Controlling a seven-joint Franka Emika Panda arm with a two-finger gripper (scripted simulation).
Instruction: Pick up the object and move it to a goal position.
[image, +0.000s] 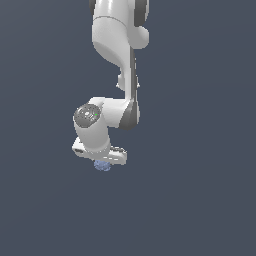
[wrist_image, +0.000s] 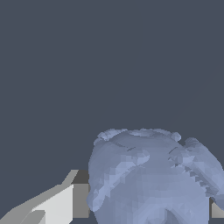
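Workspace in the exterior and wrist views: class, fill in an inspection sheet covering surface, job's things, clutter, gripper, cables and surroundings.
Surface: plain dark grey-blue, no edges or markings seen.
Job's things: pale blue bumpy object directly under the gripper; it fills the wrist view between the fingers.
Clutter: nothing seen.
Gripper: fingers on either side of the object; contact cannot be confirmed.
Cables: nothing seen.
Surroundings: uniform grey-blue backdrop; no goal marker seen.

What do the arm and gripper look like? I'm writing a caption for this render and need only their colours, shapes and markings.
The arm is glossy white, built of rounded, tubular segments with dark grey bands at the joints. One joint ends in a round dark grey cap carrying small pale marks and a green dot. The gripper has a flat white block-shaped body. In the wrist view one finger is boxy, white and light grey, with a darker tip. No cables show.
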